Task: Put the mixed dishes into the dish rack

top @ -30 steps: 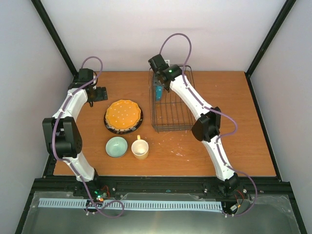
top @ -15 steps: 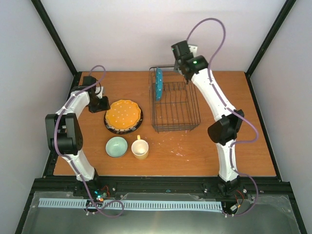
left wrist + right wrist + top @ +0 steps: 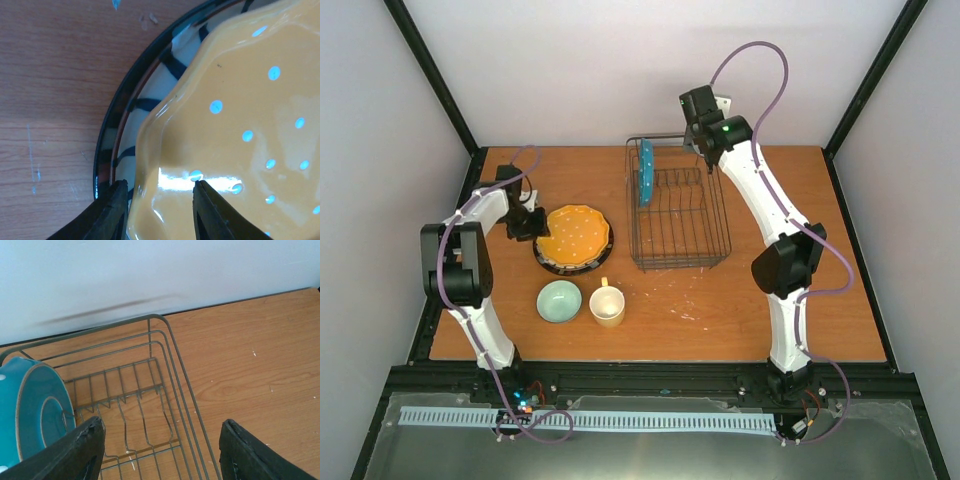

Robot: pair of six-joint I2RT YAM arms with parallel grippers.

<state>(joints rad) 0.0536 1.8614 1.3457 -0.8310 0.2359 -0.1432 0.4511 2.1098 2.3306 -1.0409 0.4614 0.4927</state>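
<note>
the yellow-orange plate (image 3: 573,233) is seen flat on the counter (image 3: 740,300), stacked on a striped plate (image 3: 145,105), left of the dish rack (image 3: 680,262). the left gripper (image 3: 528,222) is set at its left rim, so that arm is judged nearer. only in the left wrist view are the fingers (image 3: 112,215) shown astride the rim; whether it is pinched cannot be told. the right gripper (image 3: 162,425) is held released and empty over the rack's far end, beside the upright teal plate (image 3: 30,410).
</note>
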